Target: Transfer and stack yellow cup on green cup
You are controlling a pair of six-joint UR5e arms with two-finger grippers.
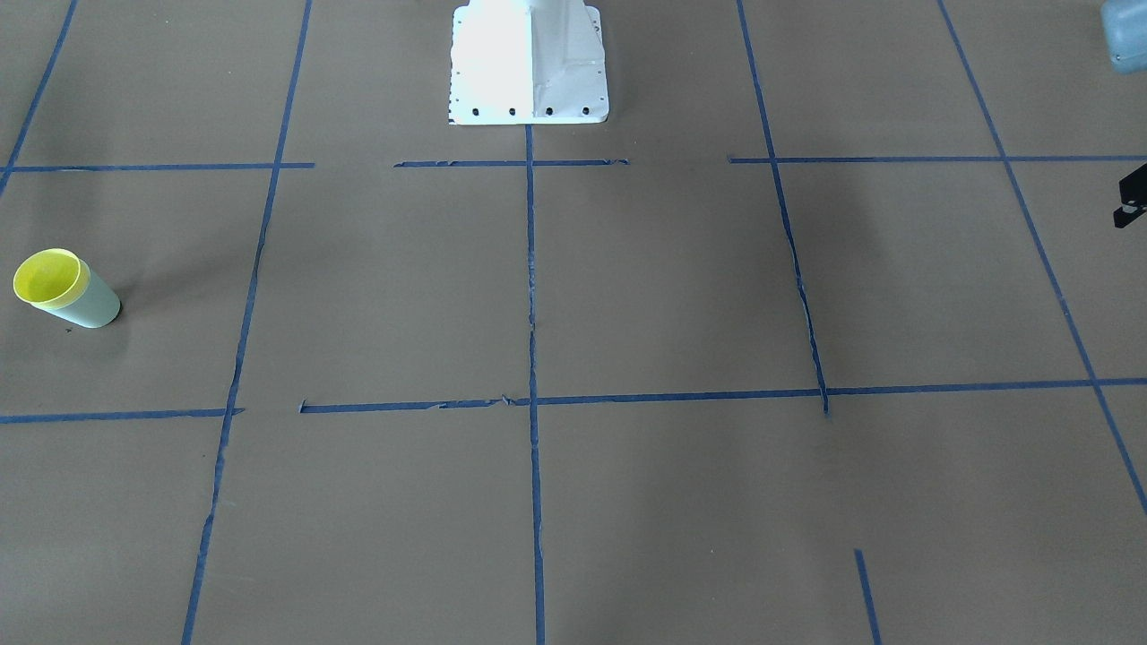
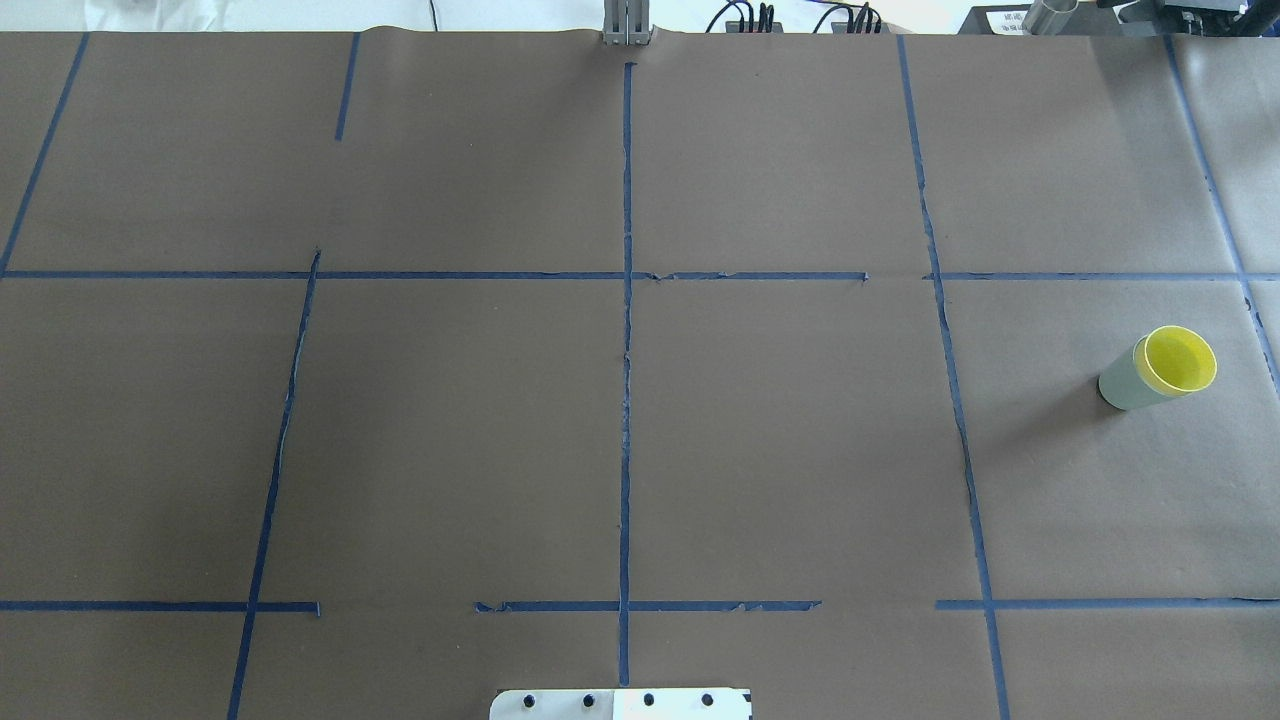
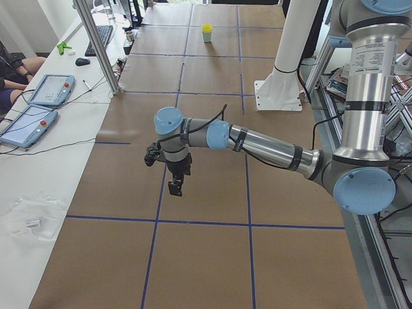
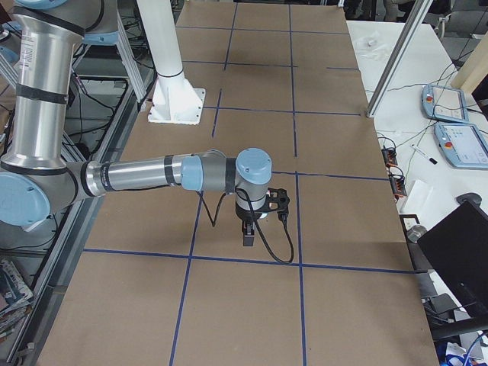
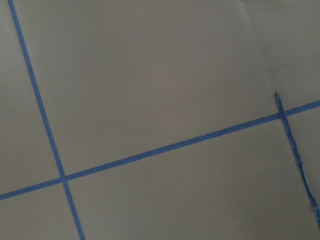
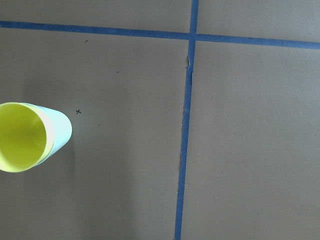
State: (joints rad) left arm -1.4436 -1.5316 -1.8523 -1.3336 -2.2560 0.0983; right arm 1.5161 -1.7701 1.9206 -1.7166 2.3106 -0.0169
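The yellow cup (image 2: pixel 1180 358) stands upright, nested inside the green cup (image 2: pixel 1122 384) at the bench's (image 2: pixel 700 450) right end. It is nearer the right tool (image 4: pixel 249 232). Whether that is clenched, I cannot tell; the left tool (image 3: pixel 175 187) is not.

I get bright, even light; robot base (image 1: pixel 502 54) blown out w/ glare; green cup (image 1: pixel 94 309) throws soft shadow; L-wrist pic sl. soft.

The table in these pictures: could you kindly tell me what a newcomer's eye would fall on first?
The bright yellow cup catches the eye first, nested inside the green cup near the table's edge on the robot's right. Then the blue tape grid across the brown surface, with the left arm and right arm stretched out above it.
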